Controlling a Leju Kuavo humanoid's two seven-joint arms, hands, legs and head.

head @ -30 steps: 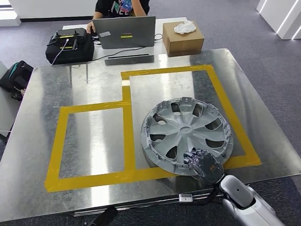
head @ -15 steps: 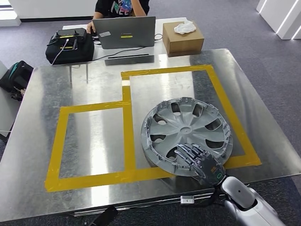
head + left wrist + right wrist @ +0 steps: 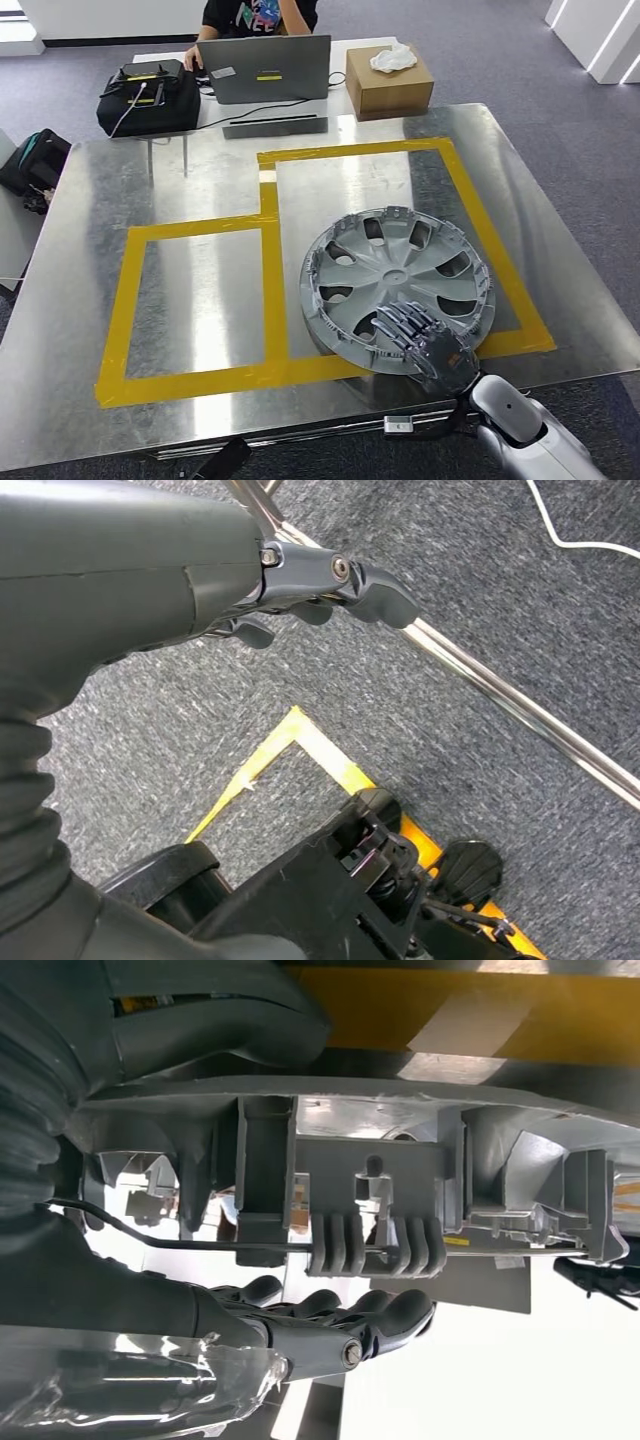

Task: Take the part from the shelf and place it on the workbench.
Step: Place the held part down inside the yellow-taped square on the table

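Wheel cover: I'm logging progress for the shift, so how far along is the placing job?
Not done yet: the wheel cover lies on the metal workbench, mostly inside the larger yellow tape box, its near edge over the tape. In hand: the right hand rests on the cover's near rim, fingers extended over it. Left: letting go and pulling the arm back. The left hand hangs over the carpet.

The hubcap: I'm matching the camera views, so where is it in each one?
Head view: hubcap lies right of centre on the workbench, right hand at its near rim.
Left wrist view: not in it.
Right wrist view: its ribbed rim crosses the middle.
Shared landmark: yellow tape.
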